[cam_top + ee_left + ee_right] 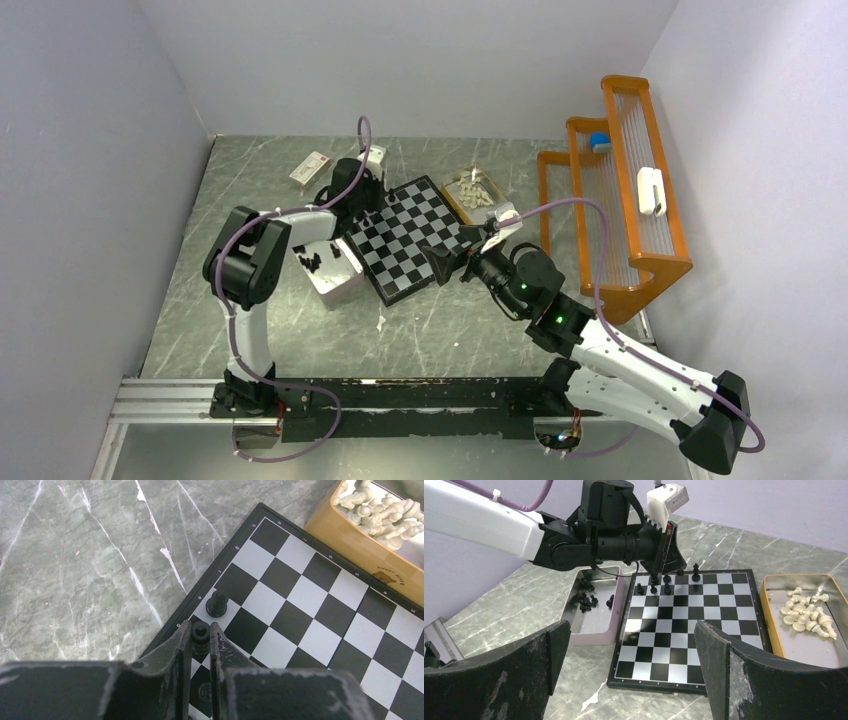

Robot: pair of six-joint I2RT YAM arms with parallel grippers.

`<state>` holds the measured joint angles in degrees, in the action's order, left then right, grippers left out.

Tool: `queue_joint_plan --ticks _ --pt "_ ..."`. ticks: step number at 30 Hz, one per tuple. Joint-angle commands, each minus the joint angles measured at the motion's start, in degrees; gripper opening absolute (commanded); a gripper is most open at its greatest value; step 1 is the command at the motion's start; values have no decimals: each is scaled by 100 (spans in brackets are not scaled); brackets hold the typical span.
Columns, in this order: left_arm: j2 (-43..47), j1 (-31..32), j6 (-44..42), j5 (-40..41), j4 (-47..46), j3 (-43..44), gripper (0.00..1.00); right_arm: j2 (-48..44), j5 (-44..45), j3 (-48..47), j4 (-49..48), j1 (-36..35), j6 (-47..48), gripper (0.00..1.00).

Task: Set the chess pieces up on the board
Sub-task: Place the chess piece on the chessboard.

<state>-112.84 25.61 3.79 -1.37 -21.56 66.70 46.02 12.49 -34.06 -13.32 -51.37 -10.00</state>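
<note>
The left hand [201, 636] is closed to a narrow gap around a black chessman [201, 630], which is held just above an edge square of the board [300, 605], next to a second black piece [217, 604] on the same rim row. The right hand [631, 625] hangs wide open, holding nothing, at the board's near edge. More black pieces [585, 600] lie in the white box [591, 620] to the board's left (as the right wrist camera sees it). The cream-white pieces [804, 612] sit in the tan tray [809, 647] opposite, on the grey marbled worktop [75, 555].
</note>
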Motion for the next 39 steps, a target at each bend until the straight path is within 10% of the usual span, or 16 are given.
queue_joint_plan --ticks 1,39 --pt "-106 10 -175 128 -222 197 15 -23 95 -141 -22 22 77 100" --pt "-447 15 -309 128 -109 338 29 -261 201 -115 69 24 69 100"
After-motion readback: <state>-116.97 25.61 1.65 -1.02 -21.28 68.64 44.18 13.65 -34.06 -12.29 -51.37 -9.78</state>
